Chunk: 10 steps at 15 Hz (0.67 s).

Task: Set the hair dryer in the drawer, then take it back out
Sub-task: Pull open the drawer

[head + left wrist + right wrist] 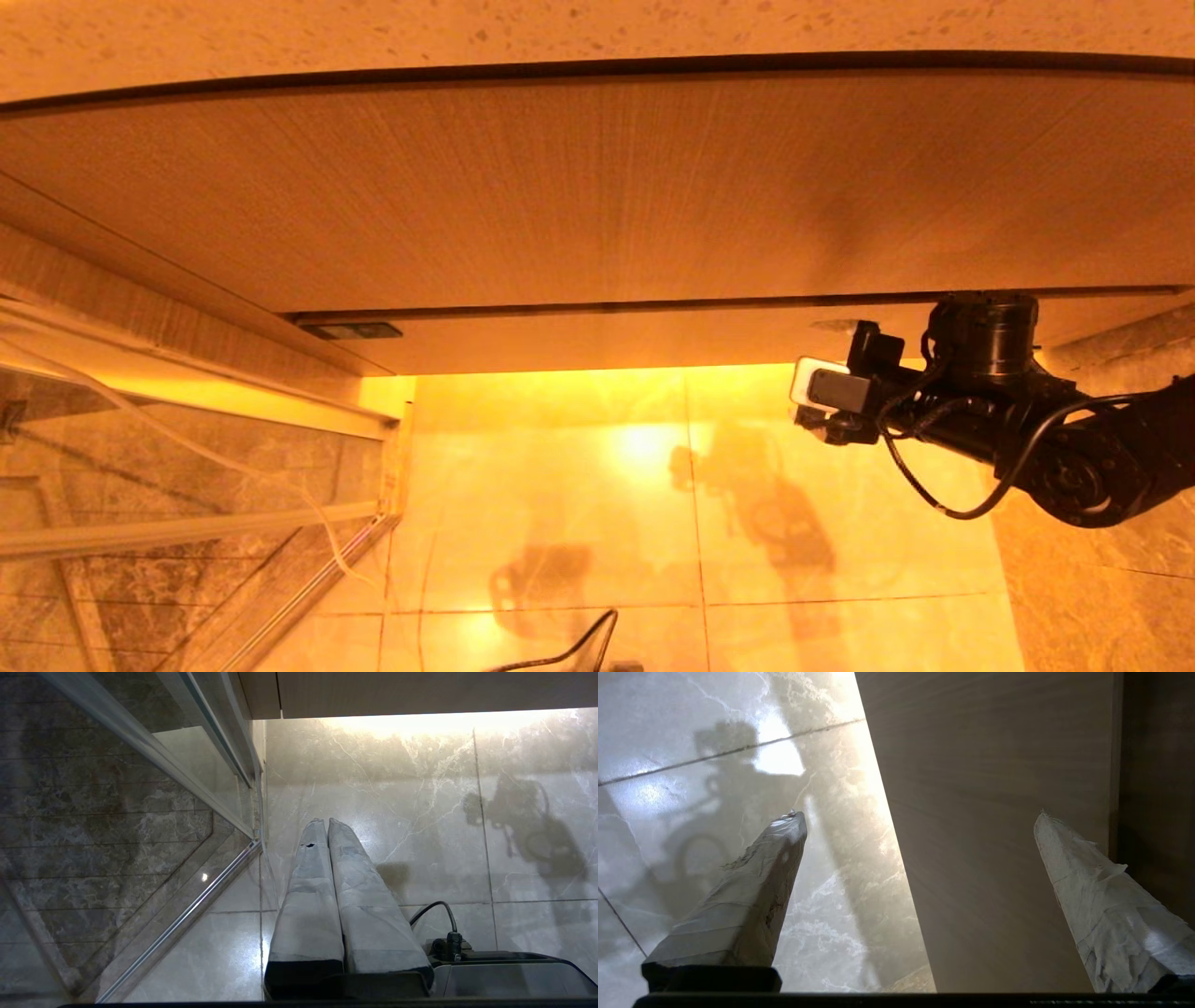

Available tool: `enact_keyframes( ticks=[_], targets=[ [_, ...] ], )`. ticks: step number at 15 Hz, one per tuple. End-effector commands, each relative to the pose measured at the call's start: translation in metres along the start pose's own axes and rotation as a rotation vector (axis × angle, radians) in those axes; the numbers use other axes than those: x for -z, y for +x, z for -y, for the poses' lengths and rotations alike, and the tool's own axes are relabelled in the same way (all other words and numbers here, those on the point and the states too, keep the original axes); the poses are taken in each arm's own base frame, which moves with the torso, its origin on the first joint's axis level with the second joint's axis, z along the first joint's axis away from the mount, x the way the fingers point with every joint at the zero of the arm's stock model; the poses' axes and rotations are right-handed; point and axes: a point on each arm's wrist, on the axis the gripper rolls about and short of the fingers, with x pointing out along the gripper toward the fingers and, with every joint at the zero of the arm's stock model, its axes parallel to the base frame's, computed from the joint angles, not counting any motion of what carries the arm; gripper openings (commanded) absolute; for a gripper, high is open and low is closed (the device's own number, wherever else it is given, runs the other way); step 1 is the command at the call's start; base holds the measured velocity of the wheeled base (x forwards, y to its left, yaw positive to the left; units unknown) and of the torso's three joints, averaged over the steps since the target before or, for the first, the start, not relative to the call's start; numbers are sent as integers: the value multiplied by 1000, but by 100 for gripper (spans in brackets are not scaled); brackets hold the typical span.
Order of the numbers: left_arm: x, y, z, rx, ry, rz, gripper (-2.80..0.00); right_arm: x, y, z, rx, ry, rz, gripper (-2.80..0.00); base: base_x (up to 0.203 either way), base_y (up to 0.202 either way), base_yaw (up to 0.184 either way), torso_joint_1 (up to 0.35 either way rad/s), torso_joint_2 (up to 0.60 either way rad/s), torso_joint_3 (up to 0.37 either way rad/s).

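Right end effector [920, 816] is up by the lower edge of the wood-grain cabinet front [597, 196], fingers spread wide and holding nothing. Left end effector [327, 822] hangs low over the marble floor [420, 812], fingers pressed together. Drawer appears closed; hair dryer nowhere in view.

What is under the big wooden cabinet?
Under the wood-grain cabinet you can see shiny marble floor tiles lit by a warm glow. The right gripper, fingers wide open, is at the cabinet's lower edge. What is inside the cabinet is hidden; no hair dryer shows.
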Motion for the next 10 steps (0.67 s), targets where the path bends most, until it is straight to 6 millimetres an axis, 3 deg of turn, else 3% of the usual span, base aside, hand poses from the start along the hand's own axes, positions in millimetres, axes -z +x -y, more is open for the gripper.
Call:
enact_keyframes(
  ticks=[1, 10],
  targets=[
    [0, 0, 0, 0, -1, 1, -280, -2, 0, 5, 25, -8, 8, 0, 0, 0, 0, 0, 0, 0],
    [0, 0, 0, 0, -1, 1, -280, -9, 0, 17, 92, 21, 39, 0, 0, 0, 0, 0, 0, 0]
  ],
)
